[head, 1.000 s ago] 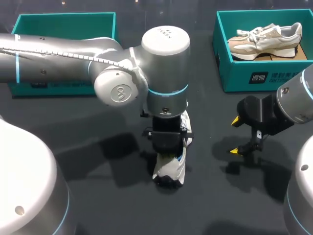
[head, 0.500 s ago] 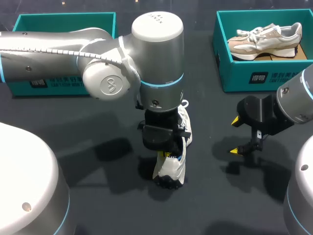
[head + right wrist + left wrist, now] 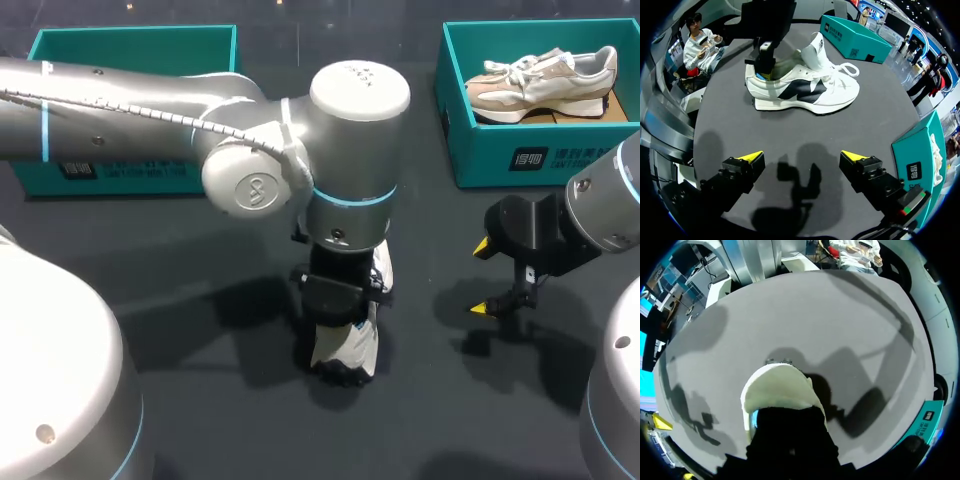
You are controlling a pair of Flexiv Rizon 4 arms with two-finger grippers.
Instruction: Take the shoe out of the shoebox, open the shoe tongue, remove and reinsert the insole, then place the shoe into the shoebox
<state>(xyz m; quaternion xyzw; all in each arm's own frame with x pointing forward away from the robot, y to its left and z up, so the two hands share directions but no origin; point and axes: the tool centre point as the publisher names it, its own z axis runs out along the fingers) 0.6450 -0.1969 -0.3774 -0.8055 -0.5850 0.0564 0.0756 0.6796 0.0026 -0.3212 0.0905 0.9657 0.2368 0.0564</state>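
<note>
A white shoe (image 3: 805, 92) is seen standing on its sole on the dark surface (image 3: 180, 300), between the left shoebox (image 3: 130, 45) and the right shoebox (image 3: 500, 150). The left gripper (image 3: 763, 70) is lowered into its heel opening; whether anything is held cannot be told. The right gripper (image 3: 802, 157) is held wide open above the surface, beside the shoe. A beige shoe (image 3: 545, 85) is lying in the right shoebox.

Left arm (image 3: 350, 150) has swung back right, its hand (image 3: 763, 74) still in the white shoe (image 3: 347, 348).
</note>
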